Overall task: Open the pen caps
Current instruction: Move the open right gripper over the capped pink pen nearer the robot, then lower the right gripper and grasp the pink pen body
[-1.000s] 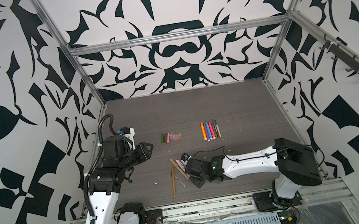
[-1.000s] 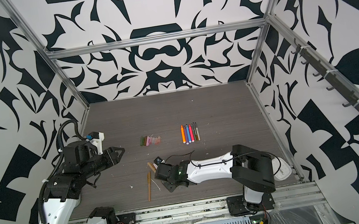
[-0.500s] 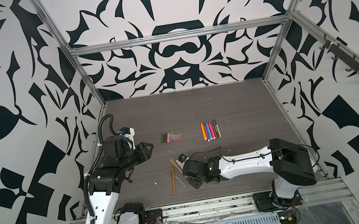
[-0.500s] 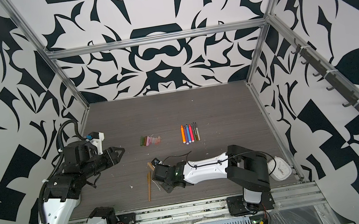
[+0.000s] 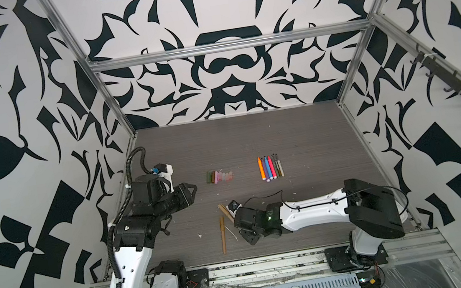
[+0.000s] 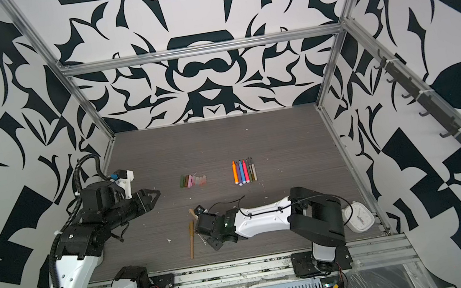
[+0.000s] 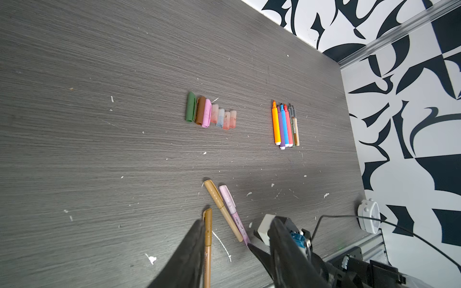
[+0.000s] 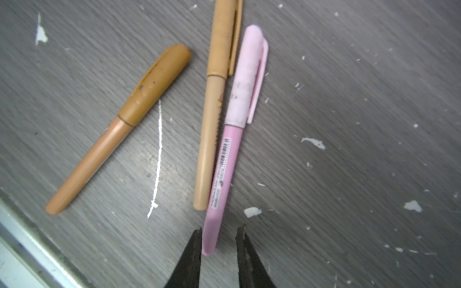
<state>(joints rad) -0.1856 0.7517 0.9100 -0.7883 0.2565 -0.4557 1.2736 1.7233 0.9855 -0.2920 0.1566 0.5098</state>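
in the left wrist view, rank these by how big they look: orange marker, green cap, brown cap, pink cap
1. orange marker, clearly the longest
2. green cap, slightly longer than its neighbours
3. brown cap and pink cap, about the same length, too close to rank

Black-and-white patterned walls (image 5: 227,67) enclosed three sides, framed by aluminium rails (image 5: 227,45). The grey wood-grain table (image 5: 298,128) was flecked with white specks (image 8: 313,142), perhaps paint chips or paper scraps. A row of dark hooks (image 6: 431,108) ran along the right-hand wall under even light.
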